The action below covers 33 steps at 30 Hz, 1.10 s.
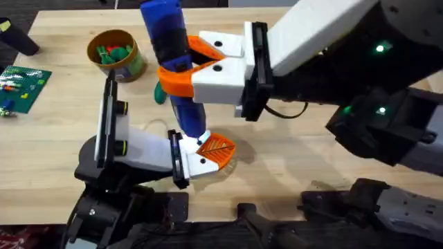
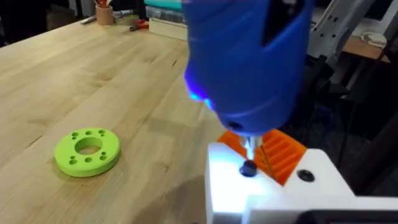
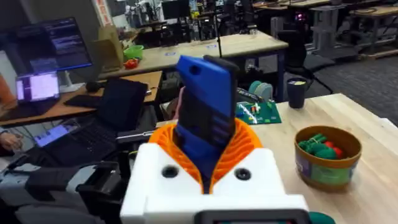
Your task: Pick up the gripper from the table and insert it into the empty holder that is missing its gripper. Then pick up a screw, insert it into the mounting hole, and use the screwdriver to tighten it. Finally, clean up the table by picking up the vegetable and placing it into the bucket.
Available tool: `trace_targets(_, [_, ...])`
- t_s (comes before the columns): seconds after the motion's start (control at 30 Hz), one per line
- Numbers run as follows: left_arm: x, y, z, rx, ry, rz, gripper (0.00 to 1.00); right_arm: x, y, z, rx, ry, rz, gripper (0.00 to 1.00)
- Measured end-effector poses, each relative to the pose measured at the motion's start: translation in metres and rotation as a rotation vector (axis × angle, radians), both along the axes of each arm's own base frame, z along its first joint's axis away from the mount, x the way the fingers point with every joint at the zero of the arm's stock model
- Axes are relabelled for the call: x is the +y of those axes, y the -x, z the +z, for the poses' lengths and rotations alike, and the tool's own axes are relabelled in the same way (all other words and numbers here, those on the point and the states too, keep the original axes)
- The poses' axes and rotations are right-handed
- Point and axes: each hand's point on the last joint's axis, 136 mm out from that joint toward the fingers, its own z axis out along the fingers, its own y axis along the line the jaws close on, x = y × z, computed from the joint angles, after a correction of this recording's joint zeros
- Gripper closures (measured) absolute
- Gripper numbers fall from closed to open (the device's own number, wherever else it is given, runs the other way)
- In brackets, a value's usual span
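The landmark here was the small white blocky plastic holder [image 1: 197, 158], sitting low in the overhead view on the end of the left arm. Pretty sure the left arm was just offering it up as a steady, level mount so the screw could go in from above. Whether the left gripper was open or closed I couldn't tell.

The small orange ribbed plastic gripper finger [image 1: 218, 149] was already seated in the holder, sticking out on its right side, so I'd say the insertion step was done. In the left wrist view a small dark screw [image 2: 248, 168] sat on the holder's white top face, touching the metal bit of the thick blue cylindrical electric screwdriver [image 1: 174, 62]. The tool stood nearly upright right over the holder, which makes sense: bit lined up with the hole so it can drive straight. A blue glow showed on its body near the tip, but I couldn't tell if it was turning.

Above the holder, the right gripper [image 1: 181, 64] was clamped tight around the screwdriver's body, orange curved jaws on either side, gripping it mid-barrel, probably for balance.

Off to the side of the holder, a lime green plastic ring with small holes [image 2: 87, 151] lay flat on the light-wood worktop [image 1: 291, 152].

Further back and left of the holder stood the small round olive-yellow bucket [image 1: 116, 55] with green and red bits already inside. Something green [image 1: 158, 92] peeked out behind the screwdriver, maybe the vegetable, can't confirm.
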Motion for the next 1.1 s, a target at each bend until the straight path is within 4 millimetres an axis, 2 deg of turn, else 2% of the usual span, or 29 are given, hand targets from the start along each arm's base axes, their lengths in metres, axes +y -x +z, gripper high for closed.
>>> trace_targets(1.1, [0.0001, -0.0005, 0.0000, 0.000, 0.000, 0.003, 0.984, 0.0011, 0.0023, -0.0075, 0.020, 0.027, 0.017, 0.954])
